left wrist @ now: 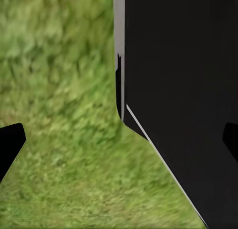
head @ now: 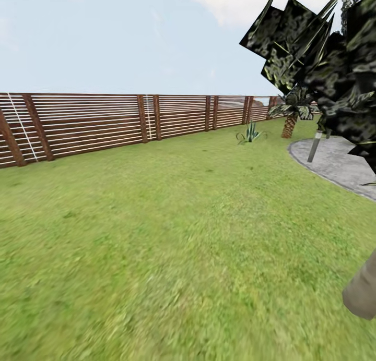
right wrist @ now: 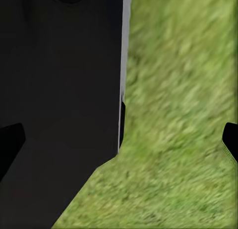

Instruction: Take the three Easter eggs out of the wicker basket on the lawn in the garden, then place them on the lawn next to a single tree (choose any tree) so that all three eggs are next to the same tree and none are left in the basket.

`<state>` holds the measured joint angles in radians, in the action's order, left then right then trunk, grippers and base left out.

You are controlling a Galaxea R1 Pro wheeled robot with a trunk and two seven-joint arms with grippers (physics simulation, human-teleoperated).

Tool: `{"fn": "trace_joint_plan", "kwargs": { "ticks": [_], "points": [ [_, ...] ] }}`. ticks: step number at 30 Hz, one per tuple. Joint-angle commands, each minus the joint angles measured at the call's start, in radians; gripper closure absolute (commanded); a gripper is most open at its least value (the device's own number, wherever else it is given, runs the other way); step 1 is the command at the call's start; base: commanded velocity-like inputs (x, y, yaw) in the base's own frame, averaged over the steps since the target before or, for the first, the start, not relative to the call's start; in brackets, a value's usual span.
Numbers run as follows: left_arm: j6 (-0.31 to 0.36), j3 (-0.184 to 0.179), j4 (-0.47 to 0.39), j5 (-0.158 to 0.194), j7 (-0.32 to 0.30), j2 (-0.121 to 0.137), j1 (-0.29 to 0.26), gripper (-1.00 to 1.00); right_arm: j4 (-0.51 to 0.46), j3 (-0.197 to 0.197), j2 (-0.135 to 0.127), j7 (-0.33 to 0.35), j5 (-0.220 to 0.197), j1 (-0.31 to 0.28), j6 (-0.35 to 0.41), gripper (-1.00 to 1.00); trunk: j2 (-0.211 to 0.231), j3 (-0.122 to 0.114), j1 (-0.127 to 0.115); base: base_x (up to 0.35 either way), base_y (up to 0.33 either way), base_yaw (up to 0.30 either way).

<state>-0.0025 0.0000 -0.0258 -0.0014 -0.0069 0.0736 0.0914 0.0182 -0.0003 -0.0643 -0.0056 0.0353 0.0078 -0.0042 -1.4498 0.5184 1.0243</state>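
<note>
in the left wrist view the left hand point(left wrist: 119, 139) is spread wide, one dark fingertip point(left wrist: 10, 147) at each edge of the picture and nothing between them. past the fingers lies the lawn point(left wrist: 59, 90), mottled green and blurred, and beside it a big black panel of the robot's body point(left wrist: 183, 90) with a thin pale edge.

the right wrist view is much the same: the right hand point(right wrist: 119, 139) is also wide and holds nothing, its dark fingertips point(right wrist: 231, 139) far apart at the picture's edges, with the black body panel point(right wrist: 59, 90) on one side and grass point(right wrist: 178, 114) on the other.

from the head camera the lawn point(head: 156, 236) runs from the near ground to the far fence. the tan, rounded base of a tree trunk point(head: 364, 293) pokes in at the near right edge. a brown slatted wooden fence point(head: 104, 121) crosses the far left and middle. far right of centre a small spiky plant point(head: 249, 134) stands on the grass, and just right of it a short palm point(head: 290, 116) with a scaly brown trunk. a grey paved patch point(head: 339, 163) curves in at the right, with a short grey post standing on it, and dark, mottled, near-black foliage point(head: 324, 53) hangs over the upper right corner. above the fence is pale blue sky point(head: 104, 37) with some cloud.
</note>
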Motion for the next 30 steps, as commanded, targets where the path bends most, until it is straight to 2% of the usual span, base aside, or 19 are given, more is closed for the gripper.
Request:
{"fn": "trace_joint_plan", "kwargs": {
  "ticks": [1,10,21,27,30],
  "points": [
    [0.000,0.000,-0.002,0.000,-0.001,0.000,0.001,-1.00,0.000,-0.001,0.000,-0.001,0.003,0.000,0.000,-1.00,0.000,0.000,0.001,0.341,0.000,0.000],
    [0.001,0.003,-0.001,0.003,0.000,0.009,0.001,-1.00,0.000,-0.001,0.000,-0.001,0.003,0.000,0.000,-1.00,0.000,0.000,0.001,0.288,0.000,0.000],
    [0.003,0.000,0.001,-0.004,-0.001,0.003,0.001,-1.00,0.000,-0.001,0.000,-0.001,0.002,0.000,0.000,-1.00,0.000,0.000,0.001,0.209,-0.002,0.000],
    [0.001,-0.001,-0.001,-0.003,0.001,0.003,0.001,-1.00,0.000,-0.001,0.000,-0.001,0.003,0.000,0.000,-1.00,0.000,0.000,0.001,0.145,-0.142,0.000],
    [0.002,-0.001,-0.039,-0.004,0.005,0.008,0.001,-1.00,0.000,-0.001,0.000,-0.001,0.003,0.000,0.000,-1.00,0.000,0.000,0.001,0.262,-0.145,0.000]
  ]
}}
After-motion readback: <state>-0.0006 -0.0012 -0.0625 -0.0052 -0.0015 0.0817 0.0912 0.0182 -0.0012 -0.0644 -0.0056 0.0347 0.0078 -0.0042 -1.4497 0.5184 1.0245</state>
